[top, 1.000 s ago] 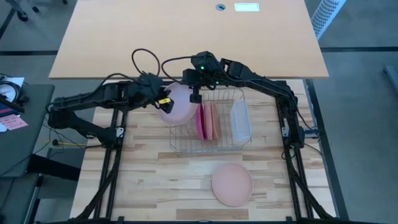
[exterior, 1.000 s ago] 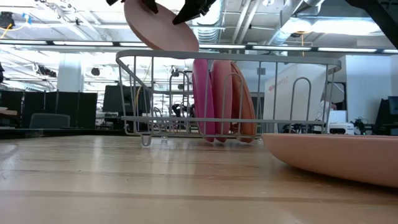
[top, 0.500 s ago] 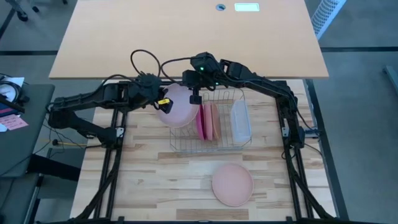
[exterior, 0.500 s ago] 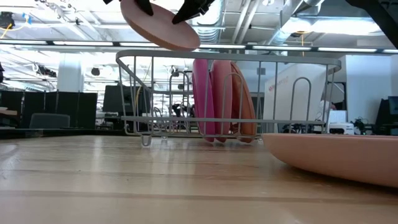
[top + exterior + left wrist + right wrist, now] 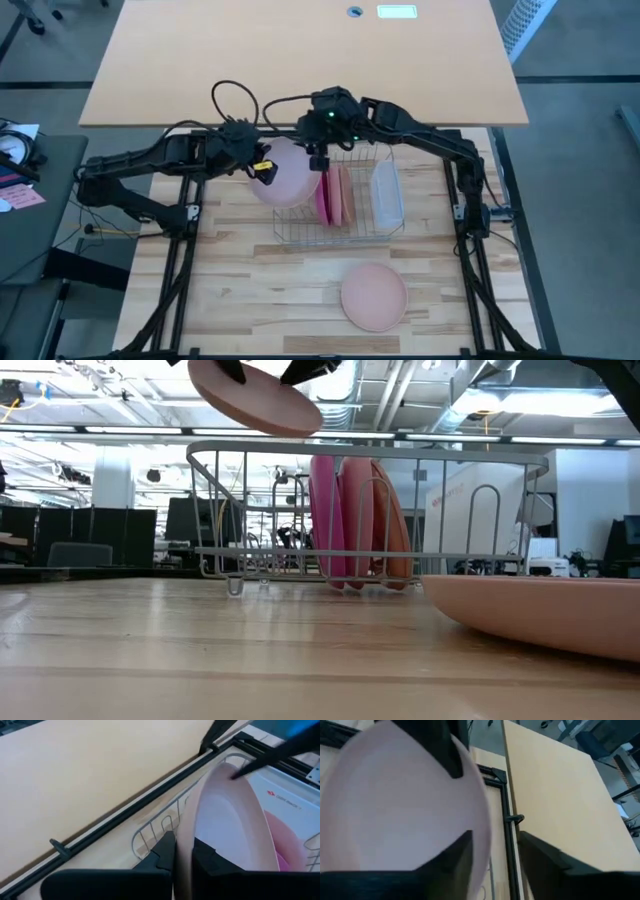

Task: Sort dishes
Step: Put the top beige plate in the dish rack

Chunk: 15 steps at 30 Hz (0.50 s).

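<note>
High view: left hand (image 5: 266, 170) grips pale pink plate (image 5: 290, 172).

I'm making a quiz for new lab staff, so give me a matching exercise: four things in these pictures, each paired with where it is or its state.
Things:
1. pale pink plate
2. salmon plate
3. magenta plate
4. clear tub

Places:
A. flat on the table, near edge
B. on edge in the wire rack
C. held in the air by the left tool
D. at the rack's right end

Pairs: 1-C, 2-A, 3-B, 4-D
</note>
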Available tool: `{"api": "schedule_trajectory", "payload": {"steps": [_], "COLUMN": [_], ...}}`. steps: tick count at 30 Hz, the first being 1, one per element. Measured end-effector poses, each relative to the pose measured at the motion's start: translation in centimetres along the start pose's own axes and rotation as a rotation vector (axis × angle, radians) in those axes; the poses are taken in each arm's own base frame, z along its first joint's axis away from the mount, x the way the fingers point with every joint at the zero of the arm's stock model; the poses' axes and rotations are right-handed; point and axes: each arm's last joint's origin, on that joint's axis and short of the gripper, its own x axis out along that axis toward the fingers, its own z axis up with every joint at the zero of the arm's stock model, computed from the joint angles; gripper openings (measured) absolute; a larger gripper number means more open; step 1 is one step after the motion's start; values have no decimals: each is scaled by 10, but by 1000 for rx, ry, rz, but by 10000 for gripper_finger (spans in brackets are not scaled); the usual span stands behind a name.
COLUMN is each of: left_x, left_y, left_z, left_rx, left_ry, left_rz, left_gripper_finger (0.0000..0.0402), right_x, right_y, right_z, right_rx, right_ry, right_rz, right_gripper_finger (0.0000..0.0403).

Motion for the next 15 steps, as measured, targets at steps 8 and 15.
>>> {"api": "schedule_trajectory", "payload": {"steps": [8,15], "left_x": [0,-3], "left_y": [1,6], "left_z": [0,14], "left_rx": [18,17], "left_ry": [-16,-74], "left_rz": [41,55], "left_gripper_finger": [10,10], "right_x": [-55,-129], "right_y": [-9,-22], "right_z": [5,8], "right_rx": [-9,411], "right_ry": [-24,-122], "right_rz": [-27,-144], "right_gripper_finger": [254,255]}}
